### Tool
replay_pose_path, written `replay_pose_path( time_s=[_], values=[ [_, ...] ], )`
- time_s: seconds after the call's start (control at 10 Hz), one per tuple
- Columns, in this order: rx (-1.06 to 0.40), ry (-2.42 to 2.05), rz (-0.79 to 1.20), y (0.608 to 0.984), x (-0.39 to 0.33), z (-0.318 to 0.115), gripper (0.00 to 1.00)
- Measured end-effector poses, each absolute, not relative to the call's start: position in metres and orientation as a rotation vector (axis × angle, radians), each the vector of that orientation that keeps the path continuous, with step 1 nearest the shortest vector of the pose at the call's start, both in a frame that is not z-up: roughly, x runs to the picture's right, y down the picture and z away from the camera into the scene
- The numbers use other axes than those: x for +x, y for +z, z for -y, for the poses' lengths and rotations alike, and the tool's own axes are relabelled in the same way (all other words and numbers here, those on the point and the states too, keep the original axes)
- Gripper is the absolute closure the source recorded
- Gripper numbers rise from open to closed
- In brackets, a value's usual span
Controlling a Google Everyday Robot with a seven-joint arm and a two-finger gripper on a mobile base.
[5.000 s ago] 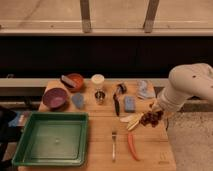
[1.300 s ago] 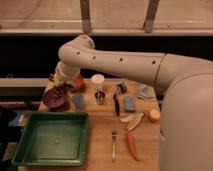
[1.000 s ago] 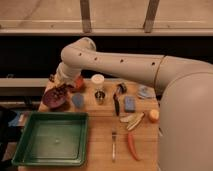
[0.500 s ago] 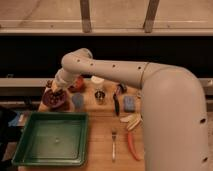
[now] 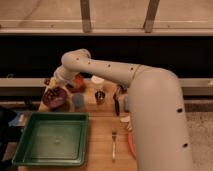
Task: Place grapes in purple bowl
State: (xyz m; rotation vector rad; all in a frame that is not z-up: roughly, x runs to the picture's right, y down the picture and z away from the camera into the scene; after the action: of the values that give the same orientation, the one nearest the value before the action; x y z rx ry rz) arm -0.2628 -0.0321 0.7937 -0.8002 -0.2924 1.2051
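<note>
The purple bowl sits at the table's back left corner. My gripper hangs right over its left side, shut on the grapes, a dark red cluster that sits low at the bowl's mouth. I cannot tell whether the grapes touch the bowl's inside. My pale arm reaches in from the lower right and arches across the table, hiding much of its right half.
An orange bowl stands just behind the purple one, partly hidden by my arm. A blue cup, a white cup and a metal cup stand to the right. A large green tray fills the front left; a fork lies beside it.
My arm has swung further across the table. The gripper with the grapes has moved over the purple bowl.
</note>
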Motion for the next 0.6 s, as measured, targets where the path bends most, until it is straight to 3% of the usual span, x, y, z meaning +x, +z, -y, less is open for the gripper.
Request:
replay_pose_path(
  time_s=[0.6],
  values=[
    [-0.843,1.138,0.348,0.805,-0.292,0.052,0.96]
  ],
)
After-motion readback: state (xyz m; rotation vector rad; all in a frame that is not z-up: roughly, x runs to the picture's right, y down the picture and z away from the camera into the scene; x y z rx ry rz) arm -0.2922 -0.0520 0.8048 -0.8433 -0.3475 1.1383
